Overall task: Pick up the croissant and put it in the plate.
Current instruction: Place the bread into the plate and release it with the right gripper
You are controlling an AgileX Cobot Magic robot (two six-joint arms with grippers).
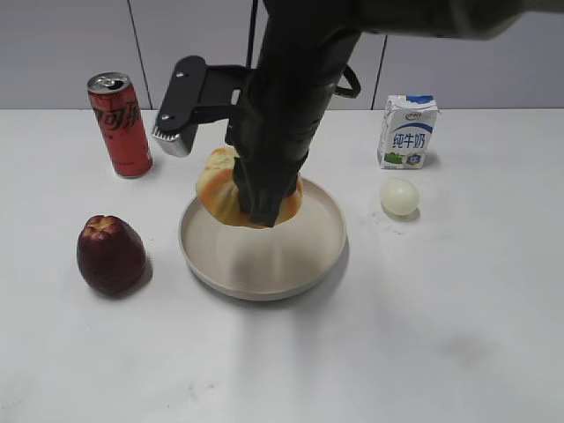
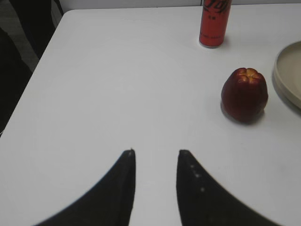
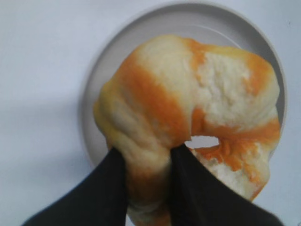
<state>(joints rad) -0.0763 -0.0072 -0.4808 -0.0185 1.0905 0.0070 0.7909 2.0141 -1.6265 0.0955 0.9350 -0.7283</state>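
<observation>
Croissant [image 3: 188, 122]: pinched in right pincer [image 3: 146, 162], held above plate [image 1: 264, 264]. Left pincer [image 2: 155, 157]: spread, empty, over bare bench [image 2: 117, 84] near apple [image 2: 244, 94].

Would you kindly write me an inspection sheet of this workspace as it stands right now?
Surface: white table, a few faint smudges.
Job's things: croissant pinched by the right gripper, over the beige plate; whether it touches the plate, cannot tell.
Clutter: red can back left, dark red apple left of the plate, milk carton back right, pale egg in front of the carton.
Grippers: right shut on the croissant; left gripper open, holding nothing, over bare table.
Cables: one dark cable behind the right arm.
Surroundings: grey panelled wall behind the table.
</observation>
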